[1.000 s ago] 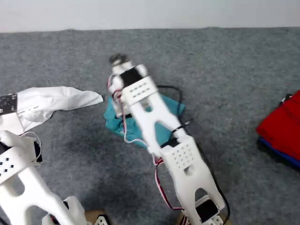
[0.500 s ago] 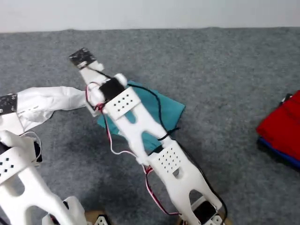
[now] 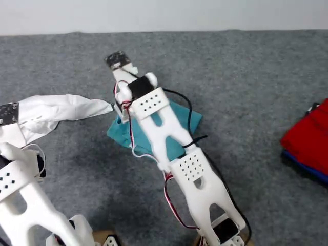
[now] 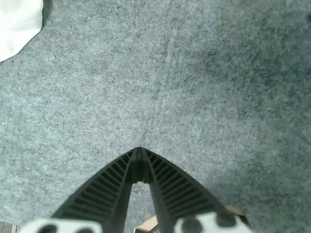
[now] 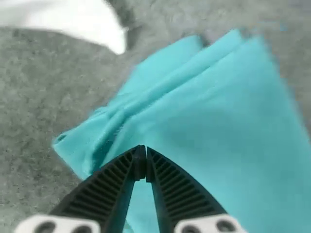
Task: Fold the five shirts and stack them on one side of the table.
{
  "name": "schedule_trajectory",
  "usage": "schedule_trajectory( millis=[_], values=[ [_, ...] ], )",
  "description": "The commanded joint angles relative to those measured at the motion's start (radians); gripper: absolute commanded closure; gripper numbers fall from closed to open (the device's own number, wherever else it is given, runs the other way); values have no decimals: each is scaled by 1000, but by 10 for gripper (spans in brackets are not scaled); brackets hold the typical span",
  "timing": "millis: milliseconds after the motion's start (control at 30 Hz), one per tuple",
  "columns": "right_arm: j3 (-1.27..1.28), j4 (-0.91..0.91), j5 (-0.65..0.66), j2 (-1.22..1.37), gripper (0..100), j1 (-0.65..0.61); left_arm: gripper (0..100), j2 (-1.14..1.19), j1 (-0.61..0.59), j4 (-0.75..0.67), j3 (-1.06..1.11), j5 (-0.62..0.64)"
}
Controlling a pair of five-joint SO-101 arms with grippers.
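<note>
A teal shirt (image 3: 118, 133) lies folded on the grey carpet at the middle of the table. My right arm (image 3: 154, 110) stretches over it. In the right wrist view my right gripper (image 5: 141, 149) is shut just above the teal shirt (image 5: 218, 121), with nothing seen between its fingers. A white shirt (image 3: 56, 110) lies rumpled at the left, one sleeve pointing toward the teal one; its tip (image 5: 73, 19) also shows in the right wrist view. My left gripper (image 4: 141, 151) is shut over bare carpet, near a corner of the white shirt (image 4: 17, 22).
A red shirt (image 3: 310, 136) lies on a blue one (image 3: 307, 166) at the right edge of the table. My left arm (image 3: 20, 189) stands at the near left. A pale wall runs behind the far edge. Bare carpet lies between the teal shirt and the stack.
My right arm swung left toward the white sleeve, then back right, and now sits over the teal shirt again. The left arm and the shirts at the sides have not moved.
</note>
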Motion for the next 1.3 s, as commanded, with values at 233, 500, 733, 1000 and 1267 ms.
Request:
schedule_trajectory(
  millis=[233, 500, 733, 1000, 1267],
  values=[
    [-61, -79, 14, 1, 990, -130, 997, -6, -2, -17, -5, -9],
    [-106, 51, 8, -150, 990, -79, 997, -6, -2, -15, -4, -8],
    [120, 54, 6, -406, 990, -38, 997, -6, -2, -15, -4, -5],
    [562, -8, -75, -657, 990, -33, 997, -6, -2, -15, -4, -3],
    [566, -153, -58, -538, 990, -114, 997, -6, -2, -15, -4, -3]
  ],
)
